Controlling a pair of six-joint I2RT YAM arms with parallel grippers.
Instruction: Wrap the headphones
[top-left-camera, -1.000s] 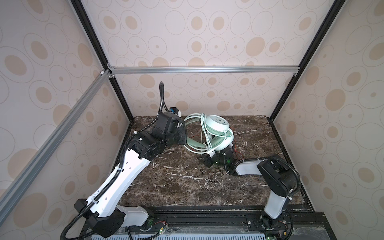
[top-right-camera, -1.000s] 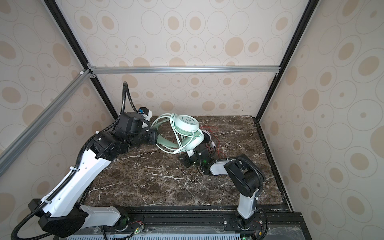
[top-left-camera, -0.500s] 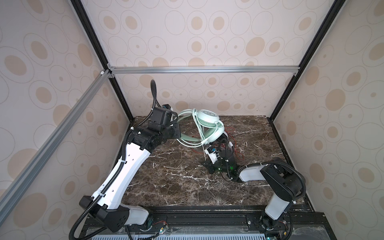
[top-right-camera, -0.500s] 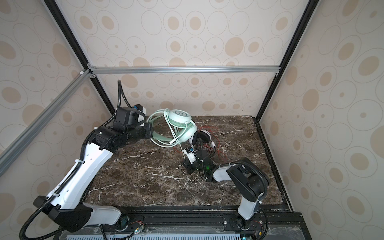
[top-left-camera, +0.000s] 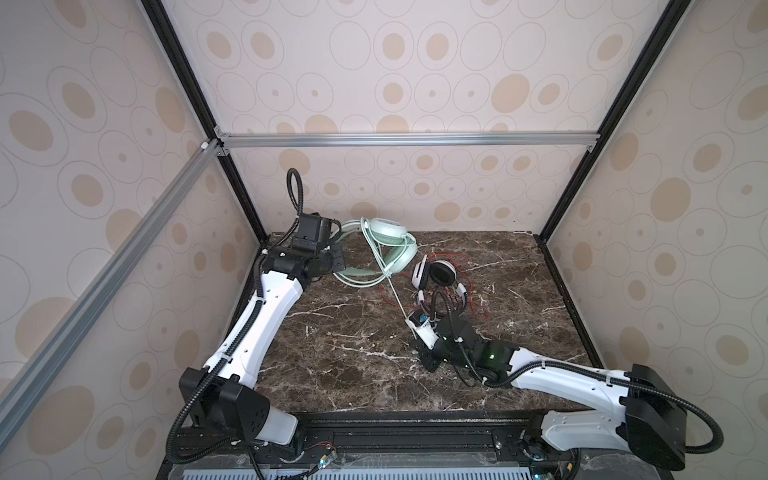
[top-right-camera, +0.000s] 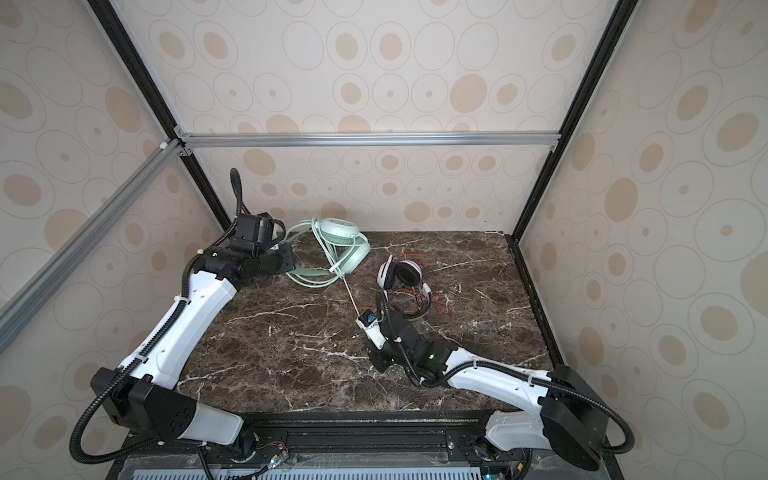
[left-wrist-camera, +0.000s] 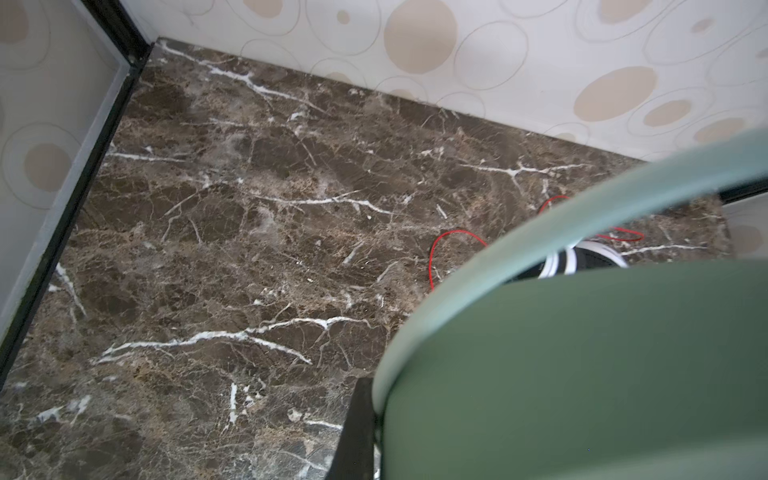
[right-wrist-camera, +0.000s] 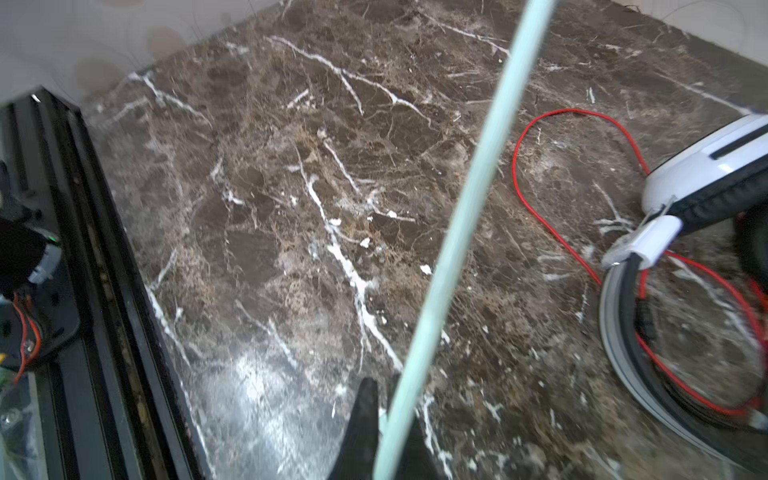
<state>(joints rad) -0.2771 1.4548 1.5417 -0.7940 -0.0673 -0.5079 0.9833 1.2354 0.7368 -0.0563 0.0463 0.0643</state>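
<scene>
Left pincer was found clenched on the headband of the mint green headphones, held at the rear left of the desk. Right pincer was clamped on the pale green cable, stretched taut from the earcups toward desk centre. The white-and-black headphones were noted just right of centre, amid loose red cable; 2 pairs recorded.

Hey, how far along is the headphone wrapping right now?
Done: a few turns of pale green cable already cross the mint green headphones. In hand: the left gripper is shut on their headband while the right gripper, shut on the cable, pulls the rest taut. Left: winding that stretch, then the white-and-black headphones, whose red cable lies loose on the table.
</scene>
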